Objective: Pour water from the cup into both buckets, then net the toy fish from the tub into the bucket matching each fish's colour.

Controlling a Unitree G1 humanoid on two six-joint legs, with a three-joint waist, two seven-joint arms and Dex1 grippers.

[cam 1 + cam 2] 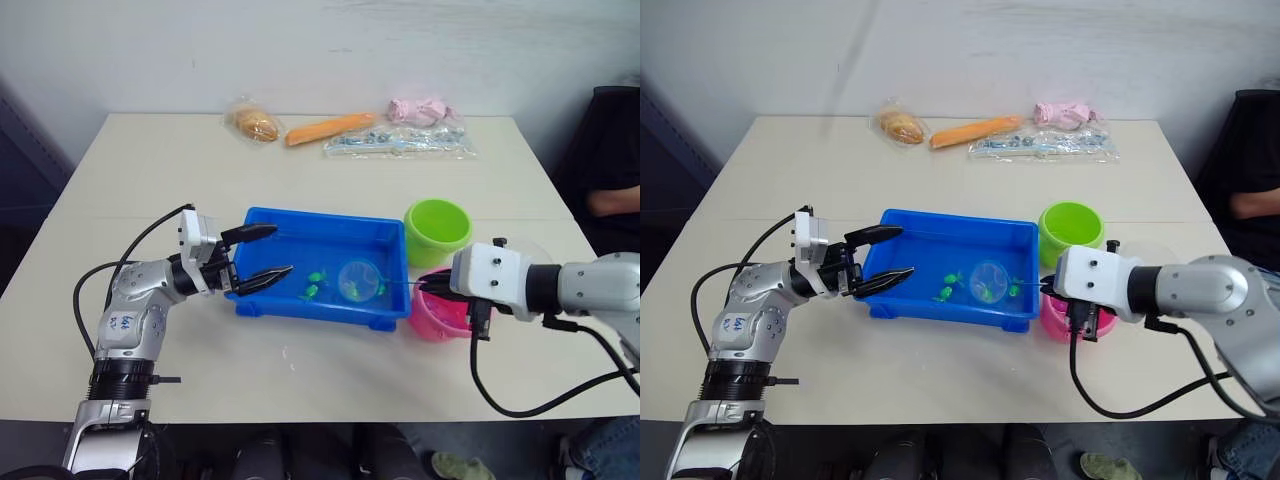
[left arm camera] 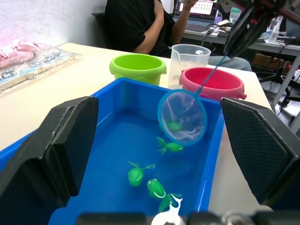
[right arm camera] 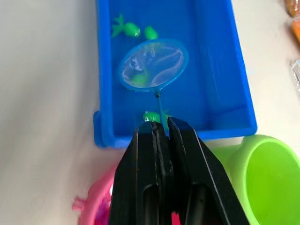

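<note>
The blue tub (image 1: 300, 238) sits mid-table with several green toy fish (image 2: 136, 175) in it. The net (image 1: 358, 280) is held over the tub's right half, its hoop above one green fish (image 2: 174, 125). My right gripper (image 1: 430, 286) is shut on the net's thin handle, above the pink bucket (image 1: 437, 318). The lime green bucket (image 1: 437, 231) stands just behind the pink one, and the clear cup (image 2: 189, 61) stands beside the two buckets. My left gripper (image 1: 280, 250) is open at the tub's left end, one finger over the rim.
Along the table's back edge lie a bagged bun (image 1: 254, 124), an orange carrot-like piece (image 1: 328, 129), a pink soft toy (image 1: 420, 108) and a clear bag of small parts (image 1: 400, 141). A person (image 1: 612, 198) sits off the table's right side.
</note>
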